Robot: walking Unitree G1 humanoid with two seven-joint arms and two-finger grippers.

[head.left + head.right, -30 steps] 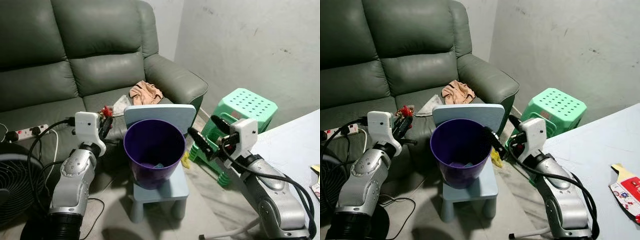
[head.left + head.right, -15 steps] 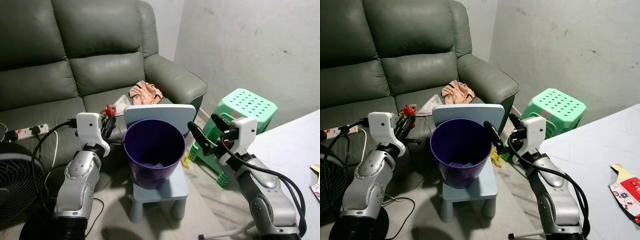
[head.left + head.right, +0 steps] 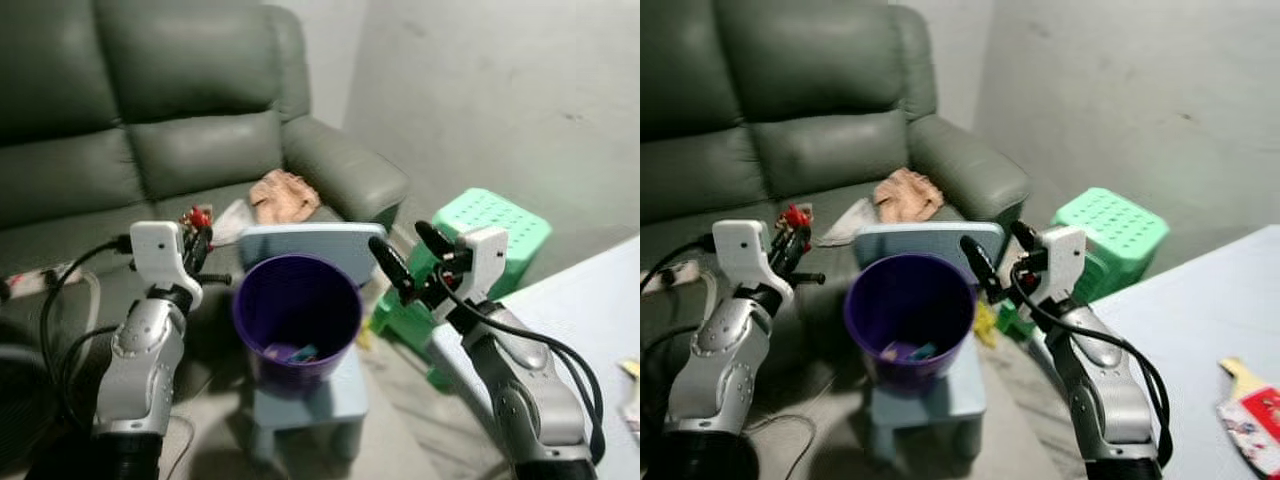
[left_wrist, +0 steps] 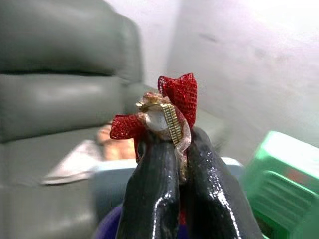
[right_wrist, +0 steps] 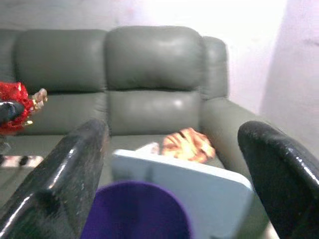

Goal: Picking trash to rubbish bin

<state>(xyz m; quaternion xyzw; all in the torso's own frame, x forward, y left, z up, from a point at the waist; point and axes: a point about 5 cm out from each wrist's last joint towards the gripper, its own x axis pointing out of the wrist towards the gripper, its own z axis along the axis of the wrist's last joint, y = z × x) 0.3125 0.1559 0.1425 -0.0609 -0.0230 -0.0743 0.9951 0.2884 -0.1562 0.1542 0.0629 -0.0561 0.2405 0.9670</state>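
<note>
A purple rubbish bin (image 3: 297, 313) stands on a small light-blue chair (image 3: 300, 385) in front of the sofa, with a few scraps at its bottom. My left gripper (image 3: 196, 232) is raised to the left of the bin's rim, shut on a piece of red mesh trash (image 4: 172, 102) with a gold band. My right gripper (image 3: 408, 256) is held up just right of the bin, open, with nothing between its fingers (image 5: 75, 174). A crumpled tan wrapper (image 3: 281, 193) and a pale paper scrap (image 3: 233, 215) lie on the sofa seat behind the chair.
A grey-green sofa (image 3: 150, 130) fills the back left, with a power strip (image 3: 40, 277) and cables on its seat. A green plastic stool (image 3: 470, 235) stands at the right by the wall. A white table (image 3: 1200, 350) with a red packet (image 3: 1252, 412) is at the near right.
The view has shifted and blurred as the camera moved. My left gripper with the red trash has risen slightly beside the bin; the right gripper has lifted and come nearer the bin's right rim.
</note>
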